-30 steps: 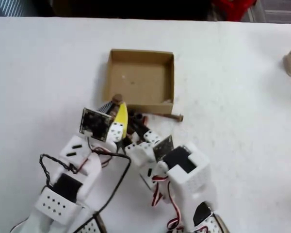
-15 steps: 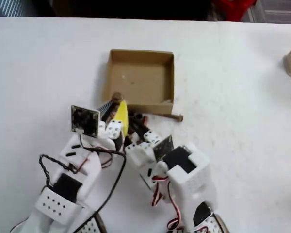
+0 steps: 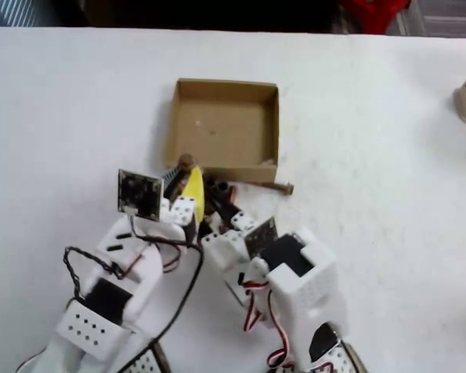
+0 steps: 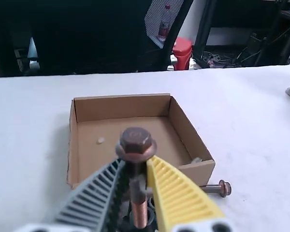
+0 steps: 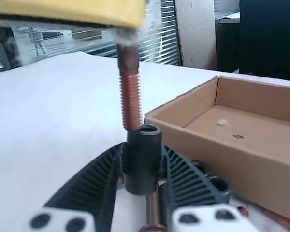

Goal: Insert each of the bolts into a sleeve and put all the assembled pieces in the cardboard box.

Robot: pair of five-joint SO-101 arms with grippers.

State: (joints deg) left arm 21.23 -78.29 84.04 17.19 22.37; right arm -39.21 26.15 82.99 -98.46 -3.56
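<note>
Pinching bolt (image 4: 136, 145) btwn L fingers (image 4: 176, 193), tip at sleeve (image 5: 142, 159) in R fingers (image 5: 187, 180).

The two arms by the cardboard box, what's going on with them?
The left gripper holds a bolt upright, head up, its threaded tip at the mouth of a black sleeve clamped in the right gripper, not pushed in. This is just in front of the cardboard box, which has no assembled piece in it. A second bolt lies beside the box's near wall.
</note>
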